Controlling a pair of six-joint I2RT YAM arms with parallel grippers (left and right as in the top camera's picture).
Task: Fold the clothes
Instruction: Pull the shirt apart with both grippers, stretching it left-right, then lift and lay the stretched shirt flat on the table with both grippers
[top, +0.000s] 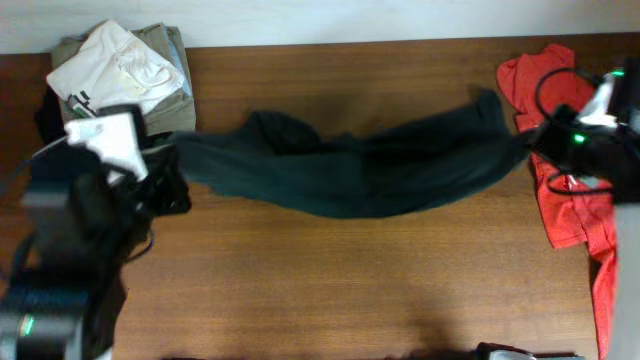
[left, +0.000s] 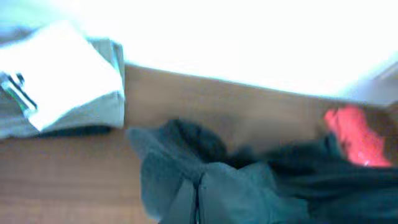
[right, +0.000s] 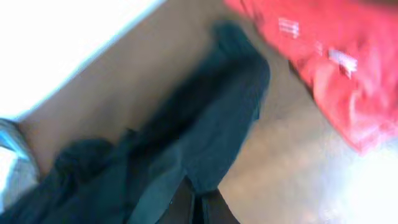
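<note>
The charcoal-black T-shirt (top: 350, 170) hangs stretched in a sagging band across the middle of the wooden table, held up at both ends. No white letters show. My left gripper (top: 165, 180) is shut on its left end; in the left wrist view the fabric (left: 217, 186) bunches at the closed fingers (left: 198, 208). My right gripper (top: 535, 145) is shut on its right end; in the right wrist view the dark cloth (right: 199, 124) runs away from the closed fingers (right: 196, 208).
A stack of white and khaki folded garments (top: 120, 70) lies at the back left, also in the left wrist view (left: 56, 81). A red-orange shirt (top: 570, 190) lies along the right edge, also in the right wrist view (right: 336, 68). Bare wood (top: 350, 290) lies in front.
</note>
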